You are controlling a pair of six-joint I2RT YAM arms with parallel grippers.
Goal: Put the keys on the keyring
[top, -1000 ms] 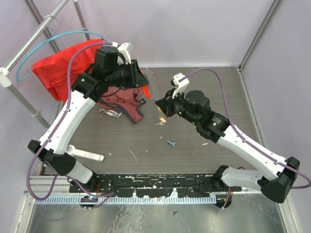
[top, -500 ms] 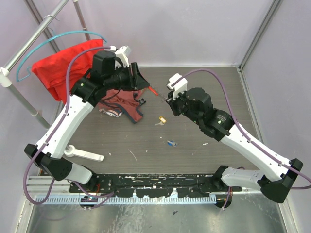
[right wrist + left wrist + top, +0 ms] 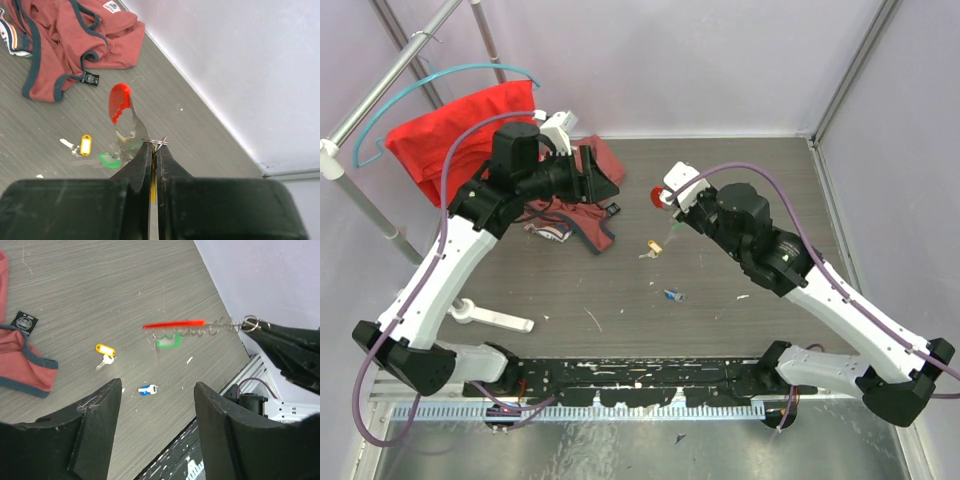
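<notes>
While nipping the keyring (image 3: pixel 210 330) by its end ring and something yellow, lets chain, red tag (image 3: pixel 120 101) and what looks like a green key (image 3: pixel 168 341) dangle clear of the tabletop (image 3: pixel 75 300) — right pincer (image 3: pixel 154 147) clamped tight, probably to present the ring for threading. Leaves the left pincer (image 3: pixel 157 386) spread wide and empty over the yellow key (image 3: pixel 105 350) and blue key (image 3: pixel 147 389), both loose on the tabletop. Shows a black tag (image 3: pixel 24 322) and a white label (image 3: pixel 111 6) on the reddish garment (image 3: pixel 75 35) — print too small to read.

Can't read tag shape on keyring (image 3: pixel 173 324): smeared to a red streak in left wrist view. Blurred green key (image 3: pixel 167 341) below hangs on it. Losing left gripper (image 3: pixel 157 385) finger bases to bottom edge.
</notes>
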